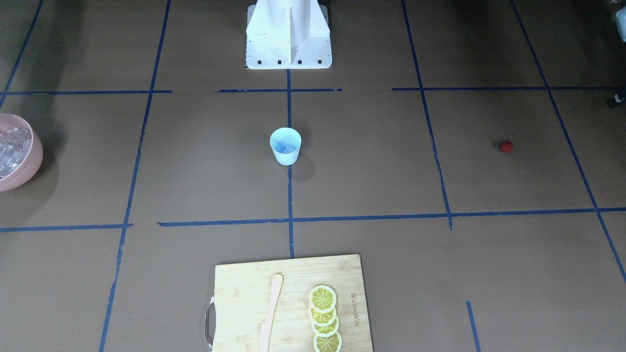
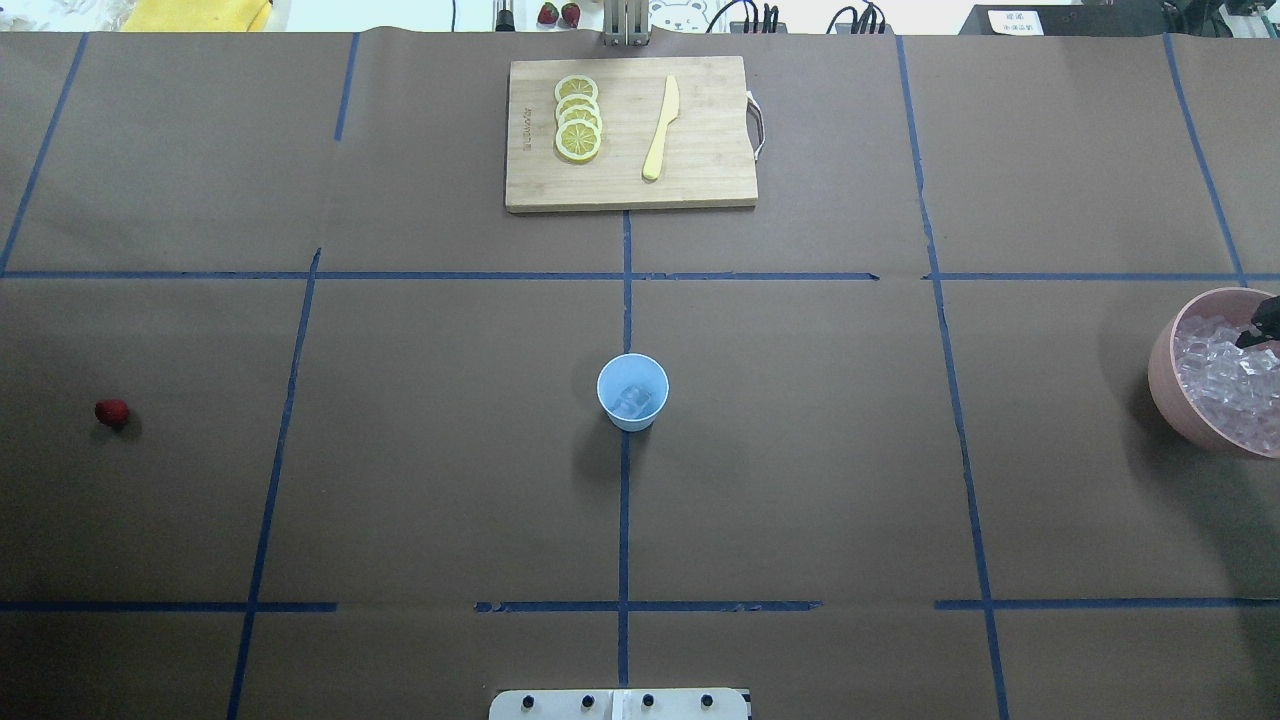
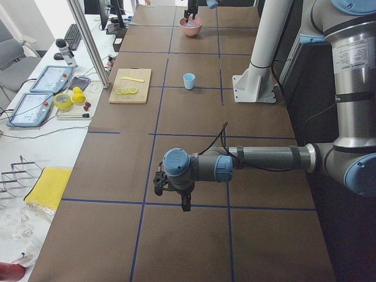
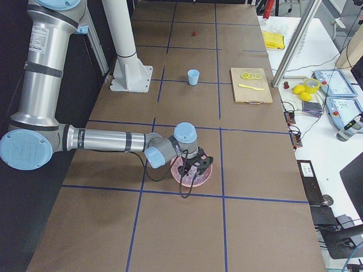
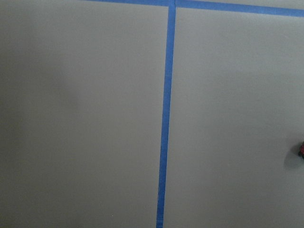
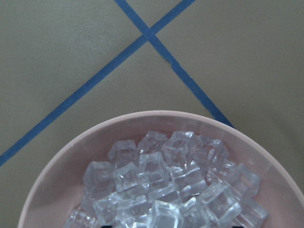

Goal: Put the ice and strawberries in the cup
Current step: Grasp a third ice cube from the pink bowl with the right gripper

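We're on the ice step: right gripper [image 4: 193,166] hovers over the pink bowl [image 6: 61,161], ice [image 6: 161,185] directly beneath it; jaws open. Cup [image 2: 632,392], well apart, already holds ice. Next we descend and pinch one cube. Left gripper [image 3: 170,191] is near the strawberry [image 2: 111,412], also open.

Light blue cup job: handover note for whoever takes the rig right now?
Left gripper: above the brown table, open.
Right gripper: over the pink bowl of clear ice cubes, open.
Small light blue cup: upright at table centre, ice inside.
Tiny red strawberry: on the table, left arm's side.
Done: some ice in the cup.
Left: strawberry, perhaps more ice.
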Controlling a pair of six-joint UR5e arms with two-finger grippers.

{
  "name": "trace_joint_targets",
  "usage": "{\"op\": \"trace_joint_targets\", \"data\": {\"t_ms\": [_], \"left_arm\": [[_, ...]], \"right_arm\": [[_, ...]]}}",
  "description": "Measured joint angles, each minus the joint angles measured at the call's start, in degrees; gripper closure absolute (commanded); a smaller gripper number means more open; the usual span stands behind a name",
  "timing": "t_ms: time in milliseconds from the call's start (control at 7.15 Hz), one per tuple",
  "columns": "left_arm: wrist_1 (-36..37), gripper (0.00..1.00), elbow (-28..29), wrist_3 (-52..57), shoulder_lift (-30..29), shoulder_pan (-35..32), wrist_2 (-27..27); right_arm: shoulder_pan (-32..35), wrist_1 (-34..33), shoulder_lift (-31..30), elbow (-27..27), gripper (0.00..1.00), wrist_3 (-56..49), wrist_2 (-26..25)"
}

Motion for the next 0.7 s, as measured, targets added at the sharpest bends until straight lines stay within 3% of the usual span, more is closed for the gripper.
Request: {"op": "trace_joint_targets", "data": {"t_ms": [699], "left_arm": [[0.00, 0.00, -0.49, 0.03, 0.42, -0.08, 0.00]], "right_arm": [[-0.17, 0.00, 0.41, -1.22, 0.26, 0.61, -0.22]]}}
